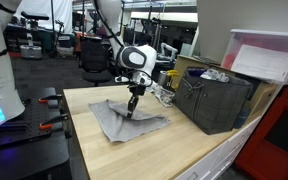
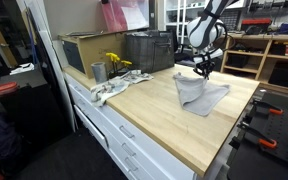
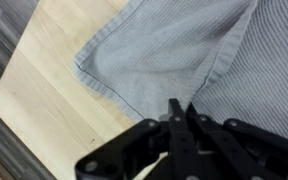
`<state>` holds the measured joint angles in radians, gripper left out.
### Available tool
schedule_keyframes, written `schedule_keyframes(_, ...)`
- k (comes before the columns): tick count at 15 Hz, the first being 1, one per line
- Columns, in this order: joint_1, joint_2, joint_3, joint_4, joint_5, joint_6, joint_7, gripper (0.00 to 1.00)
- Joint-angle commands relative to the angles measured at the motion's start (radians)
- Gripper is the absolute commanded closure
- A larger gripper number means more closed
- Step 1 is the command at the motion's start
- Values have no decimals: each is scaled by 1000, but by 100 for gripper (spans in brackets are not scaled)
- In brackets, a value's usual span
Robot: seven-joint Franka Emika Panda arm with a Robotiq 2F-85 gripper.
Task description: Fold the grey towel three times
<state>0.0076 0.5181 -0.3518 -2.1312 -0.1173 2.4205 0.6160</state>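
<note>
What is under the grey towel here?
The grey towel lies on the light wooden tabletop, which shows all around it. The wrist view shows one layer overlapping another. The shut gripper pinches it from above. Anything beneath the cloth is covered.

A dark fabric bin point(image 1: 216, 102) sits far right on the wooden worktop point(image 1: 104, 152); near it stand a metal cup point(image 2: 98, 72) and possibly yellow flowers point(image 2: 116, 63).

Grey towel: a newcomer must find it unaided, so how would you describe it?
Look at the pale wooden worktop. Towards its middle, near the dark fabric bin, lies the grey towel, under the gripper. It is a plain light grey cloth, thin and limp, unlike the boxy dark bin.
</note>
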Motion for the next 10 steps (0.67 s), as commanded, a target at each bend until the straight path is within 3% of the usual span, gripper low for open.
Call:
schedule_keyframes(1,-5,-43,-31,-76,-57,53,18,99)
schedule_keyframes(10,-9,-104,-89,-152,-129,47,21,99)
